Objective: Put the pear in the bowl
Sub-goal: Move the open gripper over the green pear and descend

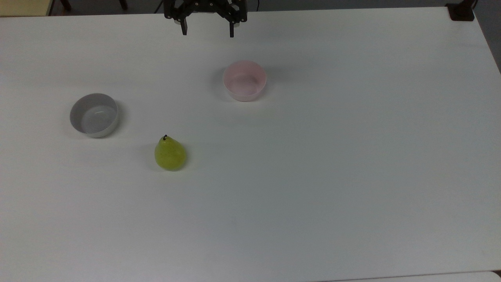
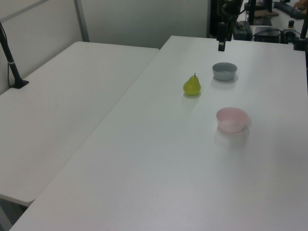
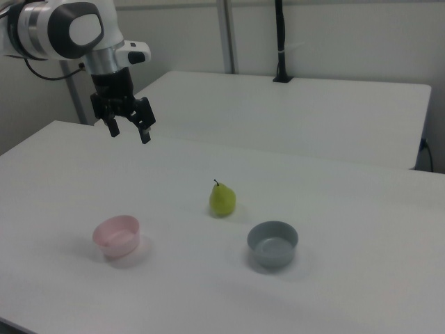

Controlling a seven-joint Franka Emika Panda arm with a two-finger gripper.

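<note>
The pear (image 1: pixel 170 153) stood upright on the white table (image 1: pixel 352 156), stem up, touching nothing. In the top view it sat below and to the right of the grey bowl (image 1: pixel 94 114), and well down and to the left of the pink bowl (image 1: pixel 244 80). In the right view the pear (image 3: pixel 222 199) stood behind the two bowls, between them, with the pink bowl (image 3: pixel 117 235) toward the right view's left and the grey bowl (image 3: pixel 272 243) toward its right. In the left view the pear (image 2: pixel 192 85) was just left of the grey bowl (image 2: pixel 224 70), with the pink bowl (image 2: pixel 232 119) nearer the camera. Both bowls held nothing.

My pincer (image 1: pixel 208 32) hung in the air near the table's far edge in the top view, above and apart from the pink bowl. My fingers (image 3: pixel 145 134) were spread wide, pointing down and gripping nothing.
</note>
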